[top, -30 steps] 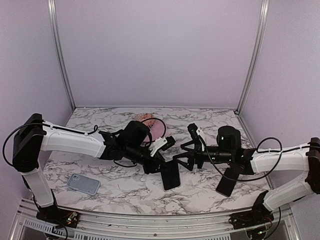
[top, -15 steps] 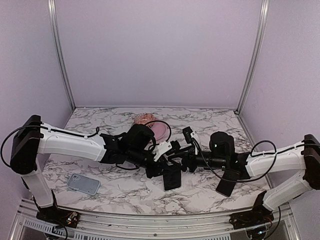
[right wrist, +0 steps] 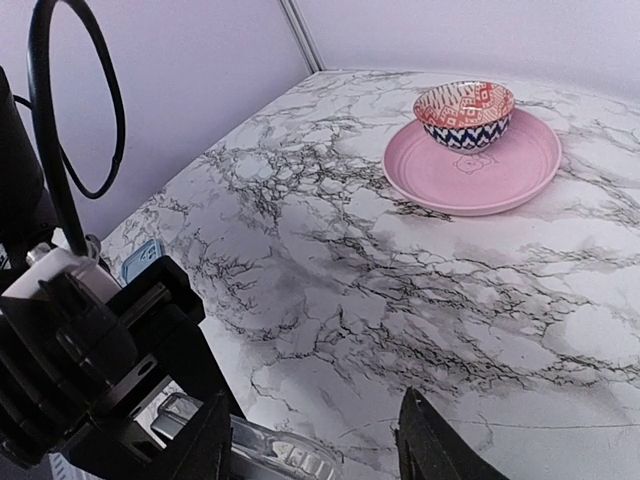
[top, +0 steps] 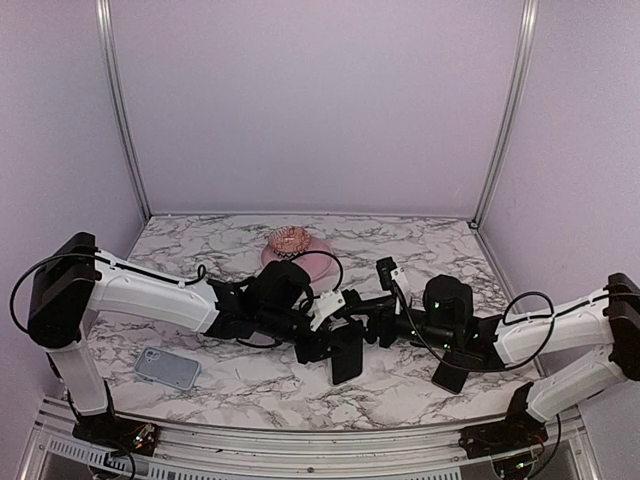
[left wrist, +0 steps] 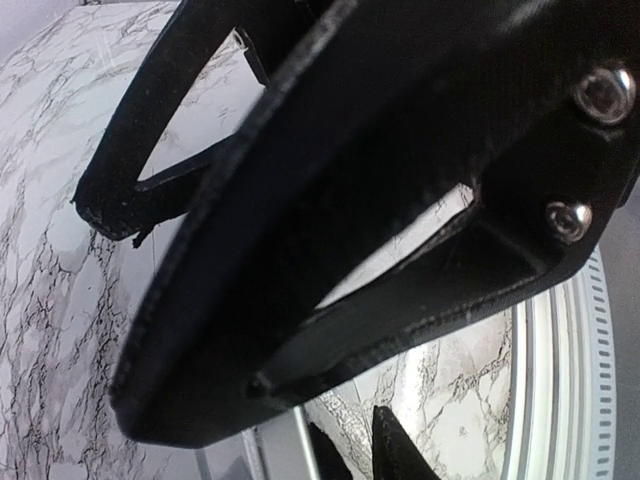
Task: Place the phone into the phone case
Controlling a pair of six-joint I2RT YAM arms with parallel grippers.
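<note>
Looks mid-fit at the near centre of the marble table [top: 250,385]: phone [top: 347,357] tilted between left gripper [top: 324,340], grip impossible to tell, and wide-jawed right gripper [right wrist: 315,405], clear phone case [right wrist: 265,440] rim peeking between its fingers, seating apparently unfinished.

Both arms [top: 150,290] have white shells, black joints, black cables. 2 silver screws [left wrist: 604,94] stud the black left gripper [left wrist: 125,315].
</note>
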